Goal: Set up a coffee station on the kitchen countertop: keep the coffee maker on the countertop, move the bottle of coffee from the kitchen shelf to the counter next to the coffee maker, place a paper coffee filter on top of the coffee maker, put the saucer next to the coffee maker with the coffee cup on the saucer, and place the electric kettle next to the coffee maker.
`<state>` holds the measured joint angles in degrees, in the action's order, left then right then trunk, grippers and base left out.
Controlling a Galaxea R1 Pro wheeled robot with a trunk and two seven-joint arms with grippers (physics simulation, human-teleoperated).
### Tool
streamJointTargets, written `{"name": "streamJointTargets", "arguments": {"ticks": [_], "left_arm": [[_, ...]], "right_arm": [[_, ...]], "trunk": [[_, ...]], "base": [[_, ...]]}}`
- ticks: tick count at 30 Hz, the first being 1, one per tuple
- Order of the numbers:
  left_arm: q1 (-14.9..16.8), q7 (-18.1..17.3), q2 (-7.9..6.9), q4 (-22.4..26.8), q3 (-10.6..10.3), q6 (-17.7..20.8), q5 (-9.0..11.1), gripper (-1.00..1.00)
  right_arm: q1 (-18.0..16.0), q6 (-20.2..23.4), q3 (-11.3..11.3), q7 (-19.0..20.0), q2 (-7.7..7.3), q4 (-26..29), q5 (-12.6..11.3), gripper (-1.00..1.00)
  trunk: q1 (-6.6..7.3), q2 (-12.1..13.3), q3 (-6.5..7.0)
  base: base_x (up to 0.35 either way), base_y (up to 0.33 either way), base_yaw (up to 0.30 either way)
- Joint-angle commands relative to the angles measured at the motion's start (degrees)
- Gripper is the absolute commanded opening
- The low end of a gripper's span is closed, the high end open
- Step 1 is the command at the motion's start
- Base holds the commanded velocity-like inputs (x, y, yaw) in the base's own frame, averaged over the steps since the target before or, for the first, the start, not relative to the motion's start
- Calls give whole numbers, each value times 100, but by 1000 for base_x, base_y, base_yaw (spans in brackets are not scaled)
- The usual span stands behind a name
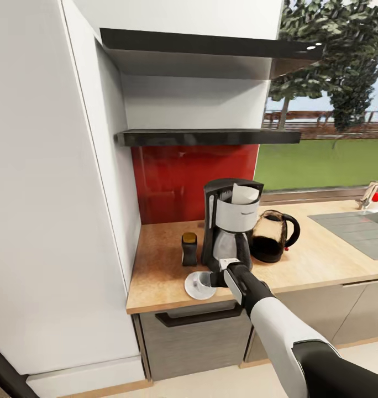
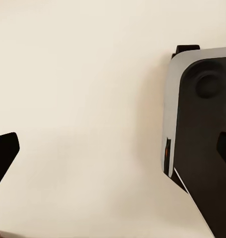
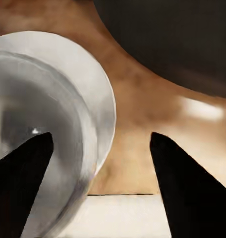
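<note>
On the kitchen countertop (image 1: 161,276) stands the coffee maker (image 1: 231,232), with the white paper coffee filter (image 1: 245,194) on its top. The bottle of coffee (image 1: 189,249) is just to its left and the electric kettle (image 1: 274,236) just to its right. In front lies the saucer (image 1: 192,289) with the coffee cup (image 1: 200,282) on it. My right gripper (image 1: 214,279) is open at the saucer's right edge. In the right wrist view one fingertip overlaps the cup (image 3: 38,124) on the saucer (image 3: 100,89), the other is over bare counter. The left gripper (image 2: 113,153) is open, facing a plain cream surface.
The thin black kitchen shelf (image 1: 208,136) hangs bare above a red backsplash, with a thicker dark board (image 1: 211,47) higher up. A tall white cabinet (image 1: 56,193) walls off the counter's left end. A sink (image 1: 357,226) and faucet (image 1: 371,193) lie to the right.
</note>
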<state>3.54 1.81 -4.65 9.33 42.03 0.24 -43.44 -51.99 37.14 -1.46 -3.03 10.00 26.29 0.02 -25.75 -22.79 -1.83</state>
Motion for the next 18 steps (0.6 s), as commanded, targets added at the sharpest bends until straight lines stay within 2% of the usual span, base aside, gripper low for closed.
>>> {"name": "streamJointTargets", "arguments": {"ticks": [1,14,18], "left_arm": [[6,12,0,-2,25,2,-41,100],[6,12,-1,-2,13,2,-44,100],[6,4,11,-2,15,-4,-42,100]], "right_arm": [[-4,30,-17,-23,0,7,-2,100],[-4,30,-15,-23,0,23,-5,100],[-7,49,-12,-30,0,1027,-3,100]], "trunk": [[-4,-13,-13],[-4,-13,-13],[-4,-13,-13]], "base": [[-11,-9,0],[-1,-1,0],[0,0,0]]}}
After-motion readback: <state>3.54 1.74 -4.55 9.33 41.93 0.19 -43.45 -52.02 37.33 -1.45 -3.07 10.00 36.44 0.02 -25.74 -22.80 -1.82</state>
